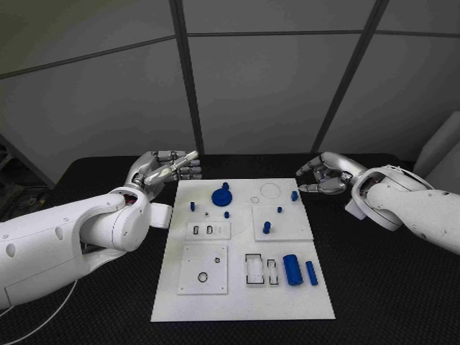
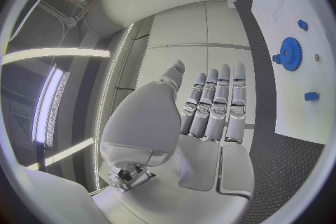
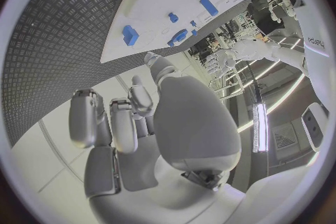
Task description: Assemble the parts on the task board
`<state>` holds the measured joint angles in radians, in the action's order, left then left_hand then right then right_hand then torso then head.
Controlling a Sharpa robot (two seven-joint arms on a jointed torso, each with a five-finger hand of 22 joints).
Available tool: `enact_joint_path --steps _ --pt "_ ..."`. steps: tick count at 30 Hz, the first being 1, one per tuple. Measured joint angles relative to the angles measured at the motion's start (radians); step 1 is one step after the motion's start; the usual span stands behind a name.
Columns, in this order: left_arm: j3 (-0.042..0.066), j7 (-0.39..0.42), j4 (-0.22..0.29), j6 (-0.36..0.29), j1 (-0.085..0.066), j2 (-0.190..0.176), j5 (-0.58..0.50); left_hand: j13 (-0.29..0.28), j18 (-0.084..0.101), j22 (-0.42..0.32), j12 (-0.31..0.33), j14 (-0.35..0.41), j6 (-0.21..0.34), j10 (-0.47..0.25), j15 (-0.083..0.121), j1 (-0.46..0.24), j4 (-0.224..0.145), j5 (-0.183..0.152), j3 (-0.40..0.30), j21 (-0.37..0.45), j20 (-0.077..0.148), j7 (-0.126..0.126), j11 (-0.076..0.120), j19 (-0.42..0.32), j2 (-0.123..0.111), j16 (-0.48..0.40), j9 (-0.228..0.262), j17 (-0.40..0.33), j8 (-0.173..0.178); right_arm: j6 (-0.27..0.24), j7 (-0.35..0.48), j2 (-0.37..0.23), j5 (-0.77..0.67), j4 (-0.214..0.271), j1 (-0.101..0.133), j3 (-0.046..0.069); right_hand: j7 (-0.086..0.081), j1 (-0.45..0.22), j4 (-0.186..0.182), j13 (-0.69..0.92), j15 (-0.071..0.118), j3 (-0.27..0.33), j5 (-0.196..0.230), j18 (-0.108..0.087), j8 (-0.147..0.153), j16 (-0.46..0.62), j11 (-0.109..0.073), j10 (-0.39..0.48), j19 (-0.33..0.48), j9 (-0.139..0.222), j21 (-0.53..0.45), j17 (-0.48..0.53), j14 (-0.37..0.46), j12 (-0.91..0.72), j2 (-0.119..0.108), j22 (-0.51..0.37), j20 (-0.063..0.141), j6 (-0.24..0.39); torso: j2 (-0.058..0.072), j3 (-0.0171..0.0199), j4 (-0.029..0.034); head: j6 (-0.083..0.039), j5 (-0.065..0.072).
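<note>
The white task board (image 1: 241, 295) lies in the middle of the black table. A blue gear (image 1: 222, 198) stands near its far edge, also seen as the blue gear (image 2: 289, 54) in the left wrist view. Two blue cylinders (image 1: 292, 269) lie side by side on the board's near right part, and several small blue pegs (image 1: 267, 227) are scattered over the far half. My left hand (image 1: 166, 169) hovers off the board's far left corner, fingers straight (image 2: 210, 106), holding nothing. My right hand (image 1: 326, 175) hovers off the far right corner, fingers loosely curved (image 3: 133, 117), empty.
Raised white sub-plates (image 1: 204, 267) with holes and slots sit on the board's near left. Black table (image 1: 396, 287) stretches on both sides of the board. Grey wall panels stand behind the table's far edge.
</note>
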<state>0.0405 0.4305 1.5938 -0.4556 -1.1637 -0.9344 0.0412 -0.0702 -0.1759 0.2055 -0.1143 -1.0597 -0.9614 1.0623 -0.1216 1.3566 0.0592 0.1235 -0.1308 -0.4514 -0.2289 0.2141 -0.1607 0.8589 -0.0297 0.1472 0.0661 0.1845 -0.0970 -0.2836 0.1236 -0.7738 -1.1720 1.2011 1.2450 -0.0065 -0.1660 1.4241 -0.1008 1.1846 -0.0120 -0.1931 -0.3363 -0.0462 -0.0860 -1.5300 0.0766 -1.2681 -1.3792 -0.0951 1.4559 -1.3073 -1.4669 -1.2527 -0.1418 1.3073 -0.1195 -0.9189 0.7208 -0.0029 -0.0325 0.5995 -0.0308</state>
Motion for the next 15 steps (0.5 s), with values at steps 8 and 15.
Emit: enact_joint_path --steps 8,15 --pt "0.0 0.0 -0.01 0.006 0.001 0.007 0.0 0.0 0.0 0.0 0.0 0.0 0.0 0.0 0.0 0.0 0.0 0.0 0.0 0.0 0.0 0.0 0.0 0.0 0.0 0.0 0.0 0.0 0.0 0.025 0.017 0.018 0.022 -0.034 -0.003 0.0 -0.002 0.0 0.001 -0.004 0.0 0.001 0.0 0.0 0.005 0.0 0.004 0.004 0.0 0.004 0.0 0.0 0.0 0.0 0.0 0.001 0.0 0.008 0.001 -0.002 0.0007 0.008 0.003" --pt "0.0 0.0 -0.015 0.009 0.001 0.01 0.0 0.0 0.0 0.0 0.0 0.0 0.0 0.0 0.0 0.0 0.0 0.0 0.0 0.0 0.0 0.0 0.0 0.0 0.0 0.0 0.0 0.0 0.0 0.044 0.019 0.027 0.019 -0.046 -0.015 0.0 -0.002 0.0 0.001 -0.003 0.0 0.001 0.0 0.0 0.005 0.0 0.004 0.004 0.0 0.004 0.0 0.0 0.0 0.0 0.0 0.001 0.0 0.008 0.001 -0.0033 0.0008 0.014 0.004"
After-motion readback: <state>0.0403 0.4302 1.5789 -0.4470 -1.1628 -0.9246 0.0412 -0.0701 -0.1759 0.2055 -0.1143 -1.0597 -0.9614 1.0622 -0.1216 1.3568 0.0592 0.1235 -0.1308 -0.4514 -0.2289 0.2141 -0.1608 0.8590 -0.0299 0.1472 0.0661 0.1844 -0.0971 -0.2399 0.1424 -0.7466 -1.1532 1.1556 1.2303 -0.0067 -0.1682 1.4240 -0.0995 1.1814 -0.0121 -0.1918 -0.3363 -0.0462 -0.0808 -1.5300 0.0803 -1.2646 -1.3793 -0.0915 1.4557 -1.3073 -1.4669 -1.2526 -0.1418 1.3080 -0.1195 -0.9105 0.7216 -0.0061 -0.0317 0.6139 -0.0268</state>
